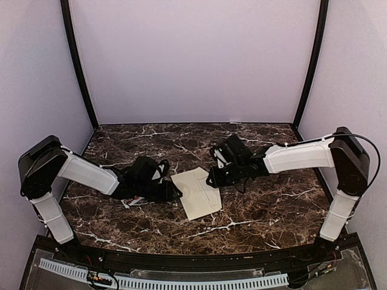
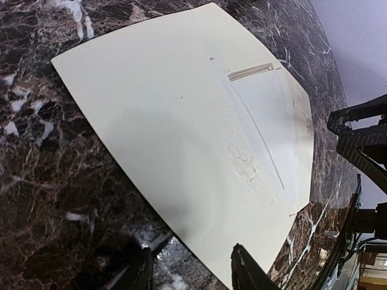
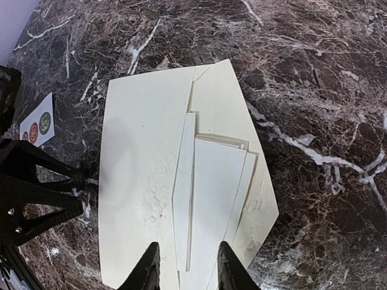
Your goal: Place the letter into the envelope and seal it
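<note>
envelope (image 1: pixel 196 193) lies flat on the dark marble worktop (image 1: pixel 266 211), about mid-worktop and a bit toward the near edge, turned at an angle. it is plain cream-beige with no print. the flap is open and spread flat on the side facing the right arm, with angled corners. there is a rough crinkled patch on the body beside the fold line. a pale folded letter (image 3: pixel 214 199) lies over the flap and mouth area; can't tell if it's partly inside the pocket or just on top.

left gripper (image 2: pixel 192 275) is low at the envelope's left edge, fingers (image 2: pixel 245 272) apart, and the envelope corner reaches in between them. right gripper (image 3: pixel 188 272) is at the flap side, fingers spread over the letter's edge, nothing pinched. the small white sticker strip (image 3: pixel 37 124) sits on the worktop beyond the envelope's left side, near the left gripper.
</note>
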